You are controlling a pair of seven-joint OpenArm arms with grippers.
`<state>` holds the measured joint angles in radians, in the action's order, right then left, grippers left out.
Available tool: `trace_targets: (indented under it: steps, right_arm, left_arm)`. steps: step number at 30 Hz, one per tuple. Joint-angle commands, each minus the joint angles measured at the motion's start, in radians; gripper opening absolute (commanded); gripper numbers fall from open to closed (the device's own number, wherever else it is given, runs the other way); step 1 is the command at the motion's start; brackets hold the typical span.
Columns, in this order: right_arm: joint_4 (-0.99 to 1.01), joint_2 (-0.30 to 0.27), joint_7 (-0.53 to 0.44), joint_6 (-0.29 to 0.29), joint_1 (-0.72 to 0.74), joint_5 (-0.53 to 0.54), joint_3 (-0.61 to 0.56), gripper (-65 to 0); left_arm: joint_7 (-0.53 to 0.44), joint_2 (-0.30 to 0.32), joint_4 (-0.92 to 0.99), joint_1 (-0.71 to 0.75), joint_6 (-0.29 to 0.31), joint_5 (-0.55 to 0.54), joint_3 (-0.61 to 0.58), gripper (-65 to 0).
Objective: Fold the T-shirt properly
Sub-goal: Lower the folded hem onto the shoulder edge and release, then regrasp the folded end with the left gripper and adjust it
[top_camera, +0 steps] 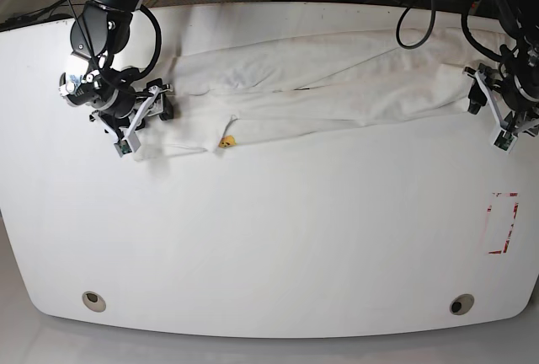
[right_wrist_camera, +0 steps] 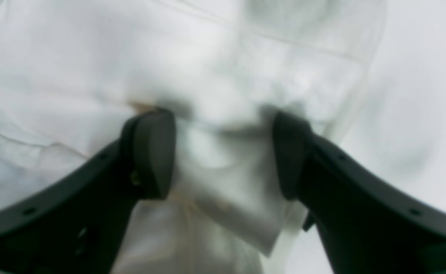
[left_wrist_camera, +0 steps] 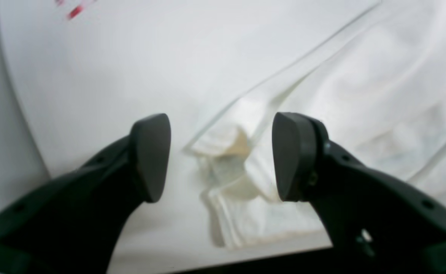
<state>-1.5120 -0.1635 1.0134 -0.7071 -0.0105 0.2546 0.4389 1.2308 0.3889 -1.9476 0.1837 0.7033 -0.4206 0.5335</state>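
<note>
I count one T-shirt (top_camera: 320,86) on one white table (top_camera: 269,246), two grippers, left (top_camera: 491,111) at three o'clock and right (top_camera: 143,120) at nine, two round table holes (top_camera: 94,300) and one red-marked rectangle (top_camera: 503,222).

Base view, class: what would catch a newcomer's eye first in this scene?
A long white T-shirt lies stretched across the far half of the white table, with a small orange-yellow spot at its near edge. A black gripper sits at each end of the cloth, the right gripper and the left gripper, both with jaws apart. A red-marked rectangle shows near the table's edge.
</note>
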Motion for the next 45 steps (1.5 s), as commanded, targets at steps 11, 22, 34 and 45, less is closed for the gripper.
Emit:
trace_targets:
  steps: [11, 22, 34, 45]
  right_arm:
    - [-0.005, -0.005, 0.029, 0.009, 0.004, -0.019, 0.002, -25.7]
    - [-0.005, -0.005, 0.029, 0.009, 0.004, -0.019, 0.004, -25.7]
    - [-0.005, 0.026, 0.029, 0.009, 0.004, -0.019, 0.005, -25.7]
    - [-0.005, 0.031, 0.029, 0.009, -0.001, -0.019, 0.008, -25.7]
  left_arm:
    - [-0.01, -0.005, 0.175, -0.011, -0.005, 0.121, -0.074, -26.0]
    - [-0.012, 0.002, 0.208, 0.04, -0.005, 0.153, -0.077, -49.3]
    - [-0.012, -0.003, 0.21, 0.035, -0.005, 0.242, -0.077, -51.5]
    - [-0.009, 0.005, 0.185, 0.04, -0.005, 0.248, -0.072, -65.0]
